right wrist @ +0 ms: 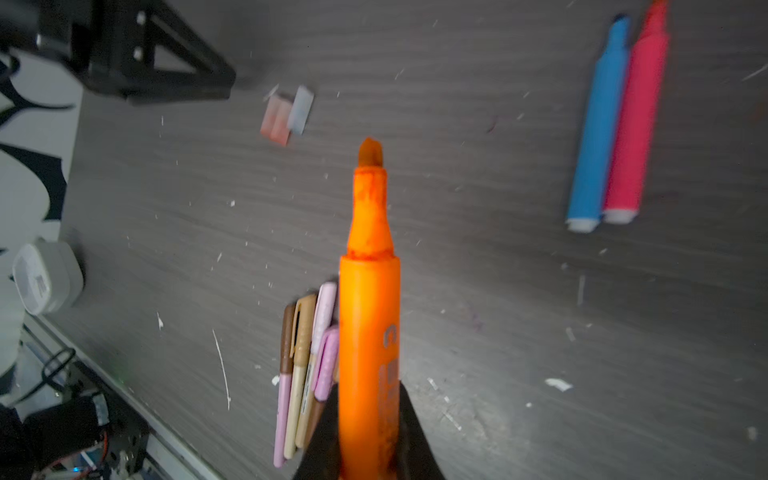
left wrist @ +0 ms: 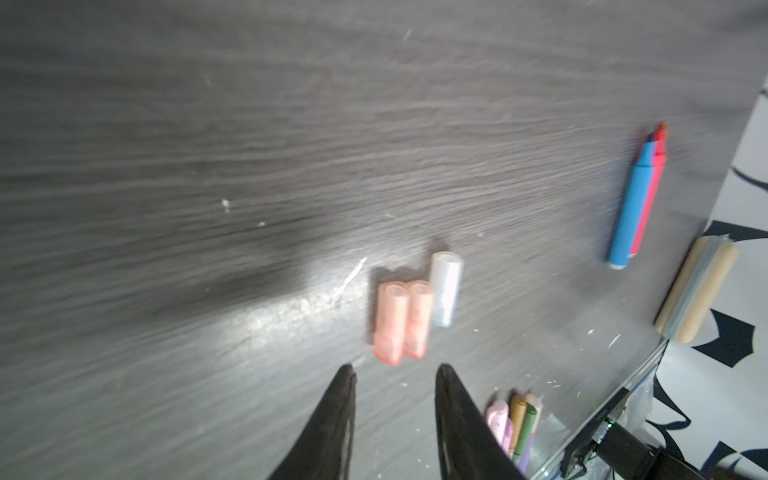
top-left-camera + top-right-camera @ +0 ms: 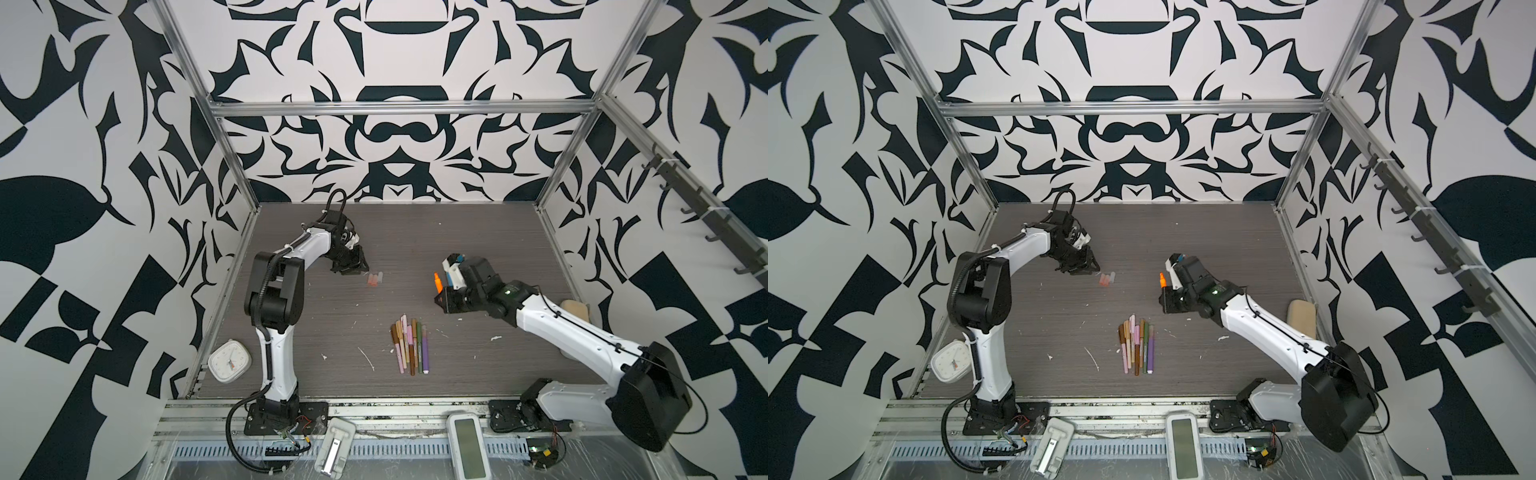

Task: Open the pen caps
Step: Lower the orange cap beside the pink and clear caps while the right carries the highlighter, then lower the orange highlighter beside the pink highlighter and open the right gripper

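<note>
Top views: the grey table (image 3: 478, 232) lies largely bare inside its walled edges, with open room behind and between both arms. Right of centre, the right gripper (image 3: 441, 300) clamps the orange pen (image 3: 437, 279) off the table, its chisel tip bare. Left of centre, the left gripper (image 2: 397, 370), jaws parted and empty, hovers just beside three loose caps (image 2: 411, 316): two pinkish and one clear, touching. Slim capped pens (image 3: 409, 347) lie bundled near the front. Only the wrist views plainly show the blue pen (image 1: 598, 124) and red pen (image 1: 636, 124), uncapped, side by side.
</note>
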Available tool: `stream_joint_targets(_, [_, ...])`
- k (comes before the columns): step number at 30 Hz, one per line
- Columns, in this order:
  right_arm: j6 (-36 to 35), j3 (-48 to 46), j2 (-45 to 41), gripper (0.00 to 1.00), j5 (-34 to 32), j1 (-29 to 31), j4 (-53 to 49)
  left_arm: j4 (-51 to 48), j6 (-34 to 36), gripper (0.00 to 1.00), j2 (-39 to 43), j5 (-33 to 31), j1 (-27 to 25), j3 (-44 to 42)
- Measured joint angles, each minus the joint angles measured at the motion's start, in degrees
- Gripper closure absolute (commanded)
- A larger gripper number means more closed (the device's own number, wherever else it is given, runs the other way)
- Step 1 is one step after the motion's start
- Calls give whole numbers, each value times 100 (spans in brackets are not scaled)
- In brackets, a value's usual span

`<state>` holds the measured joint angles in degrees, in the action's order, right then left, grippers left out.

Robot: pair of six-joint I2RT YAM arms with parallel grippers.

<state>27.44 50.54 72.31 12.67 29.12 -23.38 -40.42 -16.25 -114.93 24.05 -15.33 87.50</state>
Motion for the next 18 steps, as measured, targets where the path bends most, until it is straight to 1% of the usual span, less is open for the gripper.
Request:
stream_joint_targets(3, [-313, 210, 245, 100, 280, -824, -2, 76, -17, 61, 382, -83, 0, -2])
stream_joint_targets(5, [-498, 334, 603, 100, 487, -1346, 15, 142, -24, 61, 632, -140, 0, -35])
stream_joint_targets(9, [-699, 428, 1403, 100, 767, -2031, 177, 190, -28, 61, 920, -208, 0, -98])
stream_joint_targets(11, [-815, 533, 1895, 100, 846, -2232, 214, 219, -31, 61, 955, -219, 0, -131])
stream_joint_targets(14, [-1029, 841, 2594, 100, 901, -2308, 245, 208, -39, 61, 955, -223, 0, -184])
stream_joint_targets(18, [-1204, 1029, 3084, 100, 949, -2310, 474, 205, -44, 61, 955, -221, 0, -190])
